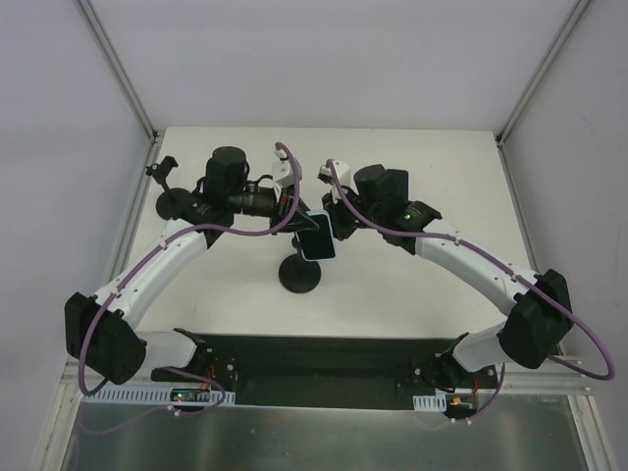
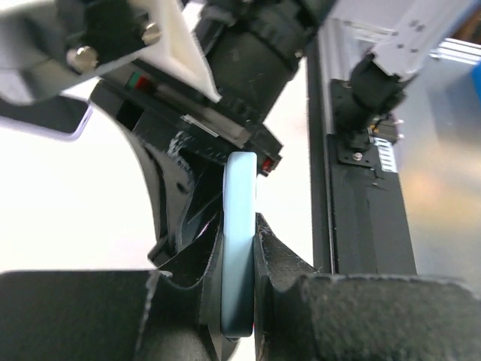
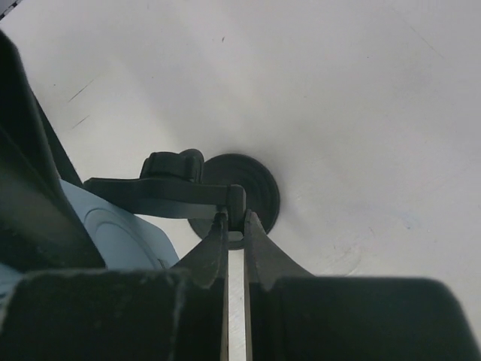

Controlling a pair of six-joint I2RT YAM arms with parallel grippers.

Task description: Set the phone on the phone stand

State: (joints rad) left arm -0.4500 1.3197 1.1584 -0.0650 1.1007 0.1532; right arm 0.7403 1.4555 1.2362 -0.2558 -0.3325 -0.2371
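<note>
The phone [image 1: 318,239], light blue with a dark screen, is held tilted in the air above the black phone stand [image 1: 299,274]. My left gripper [image 1: 301,218] is shut on the phone's edge; in the left wrist view the light blue edge [image 2: 240,195] runs between the two pads of the gripper [image 2: 239,244]. My right gripper [image 1: 333,224] is shut on the end of the stand's black cradle arm [image 3: 165,192], with the gripper [image 3: 235,219] pinching its tip above the round base [image 3: 255,188]. The phone's back [image 3: 120,233] shows at the left of the right wrist view.
A second black object with a round base [image 1: 177,202] stands at the table's back left. The black mounting bar [image 1: 314,368] runs along the near edge. White walls enclose the table [image 1: 442,177] on three sides.
</note>
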